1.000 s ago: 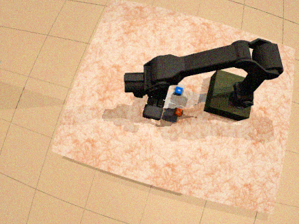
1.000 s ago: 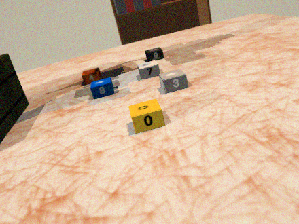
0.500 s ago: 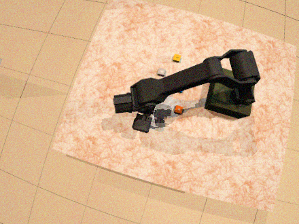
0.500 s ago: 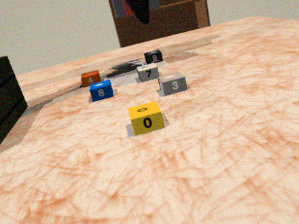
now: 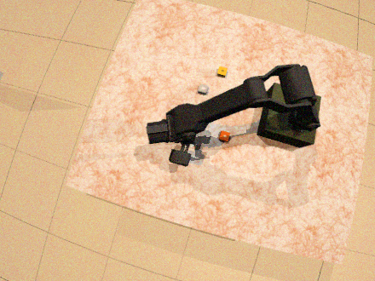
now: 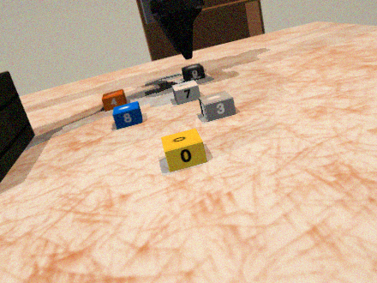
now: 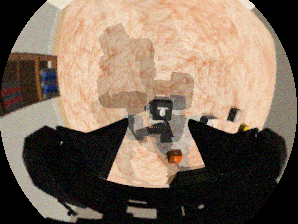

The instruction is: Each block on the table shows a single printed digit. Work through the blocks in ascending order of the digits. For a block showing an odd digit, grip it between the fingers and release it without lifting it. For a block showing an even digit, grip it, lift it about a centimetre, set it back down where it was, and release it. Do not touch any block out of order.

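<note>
My gripper (image 5: 190,152) (image 6: 188,57) (image 7: 158,121) is open and empty, above the black block (image 6: 194,72) (image 7: 161,109), whose blurred digit looks like 9. The yellow block (image 5: 222,71) (image 6: 184,150) (image 7: 243,128) shows 0. The grey block (image 5: 203,89) (image 6: 218,106) (image 7: 233,114) shows 3. The orange block (image 5: 224,136) (image 6: 114,100) (image 7: 174,156) shows 4. The white block (image 6: 186,92) (image 7: 207,119) shows 7. The blue block (image 6: 128,115) shows 8. In the top view the arm hides the white and blue blocks, and the black one cannot be made out.
The arm (image 5: 227,97) reaches across the table (image 5: 141,187) (image 6: 274,206) from its dark base (image 5: 283,129). The blocks stand apart from one another. The arm's shadow falls around the black block. A brown shelf (image 6: 231,26) (image 7: 22,70) stands beyond the table.
</note>
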You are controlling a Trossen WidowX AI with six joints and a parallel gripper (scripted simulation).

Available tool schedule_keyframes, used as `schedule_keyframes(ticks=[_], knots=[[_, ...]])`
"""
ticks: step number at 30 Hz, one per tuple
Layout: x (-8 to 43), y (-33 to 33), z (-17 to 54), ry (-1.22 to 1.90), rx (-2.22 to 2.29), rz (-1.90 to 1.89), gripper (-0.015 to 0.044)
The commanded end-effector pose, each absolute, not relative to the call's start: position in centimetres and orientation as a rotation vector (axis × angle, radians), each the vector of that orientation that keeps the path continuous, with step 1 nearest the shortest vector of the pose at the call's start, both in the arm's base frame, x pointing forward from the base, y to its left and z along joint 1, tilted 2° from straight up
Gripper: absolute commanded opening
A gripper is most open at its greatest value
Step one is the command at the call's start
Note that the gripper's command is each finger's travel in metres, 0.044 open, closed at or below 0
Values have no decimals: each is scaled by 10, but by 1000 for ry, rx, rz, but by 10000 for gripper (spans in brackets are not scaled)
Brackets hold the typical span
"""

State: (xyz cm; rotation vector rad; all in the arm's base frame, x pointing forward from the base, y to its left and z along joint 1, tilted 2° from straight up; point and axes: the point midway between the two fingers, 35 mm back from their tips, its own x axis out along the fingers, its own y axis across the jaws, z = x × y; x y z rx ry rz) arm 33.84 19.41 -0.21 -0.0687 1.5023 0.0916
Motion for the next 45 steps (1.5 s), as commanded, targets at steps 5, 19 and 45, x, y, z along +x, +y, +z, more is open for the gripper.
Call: schedule_keyframes(ticks=[5,19,45], knots=[[338,192,-21,1511,-74,81,400],[338,192,-34,1511,-72,80,321],[338,192,-34,1511,-72,80,120]])
